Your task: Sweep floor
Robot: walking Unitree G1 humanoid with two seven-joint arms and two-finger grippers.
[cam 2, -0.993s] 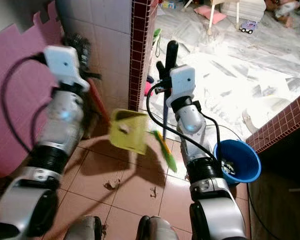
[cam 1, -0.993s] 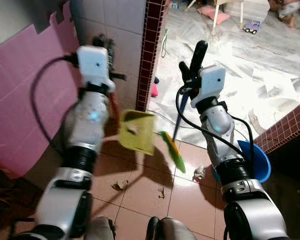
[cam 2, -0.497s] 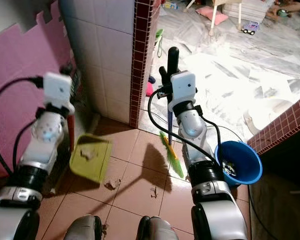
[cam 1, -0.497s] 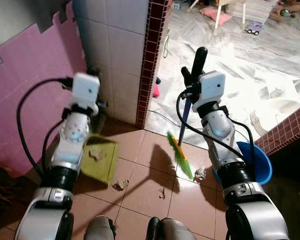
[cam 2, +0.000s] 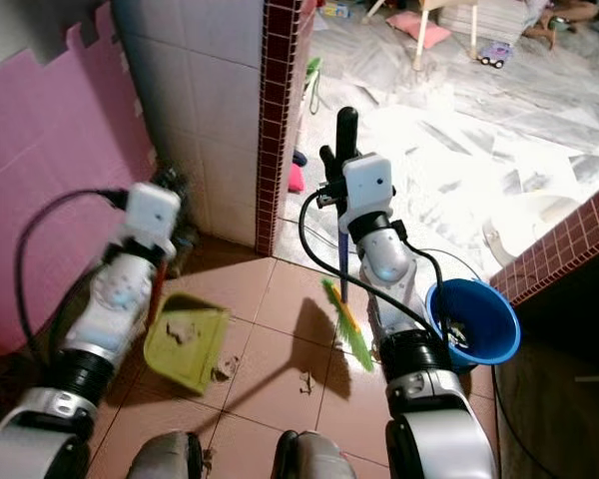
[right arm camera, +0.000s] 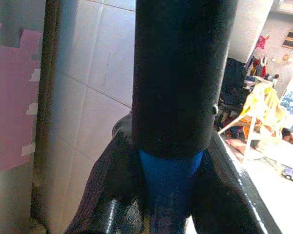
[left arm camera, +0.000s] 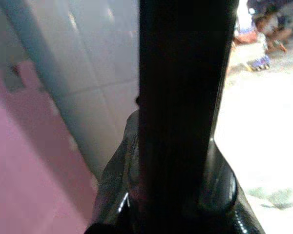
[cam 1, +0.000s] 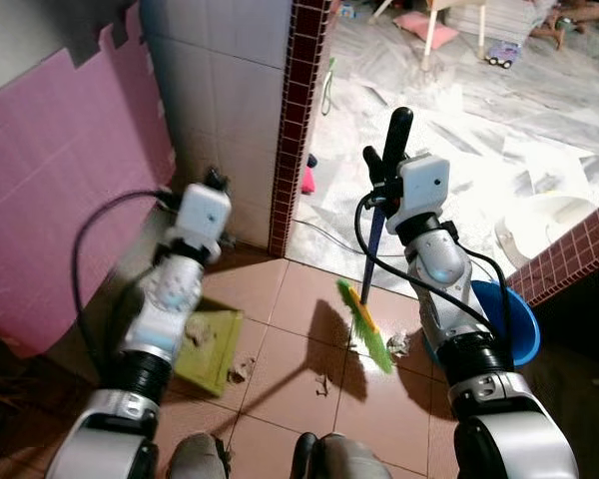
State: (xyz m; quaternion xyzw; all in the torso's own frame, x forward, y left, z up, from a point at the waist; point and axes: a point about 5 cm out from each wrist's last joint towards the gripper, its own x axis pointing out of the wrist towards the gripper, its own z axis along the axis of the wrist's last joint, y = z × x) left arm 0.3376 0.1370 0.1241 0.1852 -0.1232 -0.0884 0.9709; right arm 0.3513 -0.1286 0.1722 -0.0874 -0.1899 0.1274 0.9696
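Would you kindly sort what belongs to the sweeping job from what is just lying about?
Job: broom in the right gripper; yellow dustpan held by the left gripper; paper scraps; blue bucket.
Lying about: toy car; pink cushion; pink foam mat.

Home: tiled floor (cam 1: 280, 389), pink cushion (cam 1: 419, 22), toy car (cam 1: 503, 53).

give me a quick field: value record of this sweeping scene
left gripper: shut on the dustpan handle
dustpan: yellow-green, resting on the tiles, scrap inside
right gripper: shut on the broom handle
broom: green bristles down on the tiles
debris: scraps between dustpan and broom
bucket: blue, right of the broom
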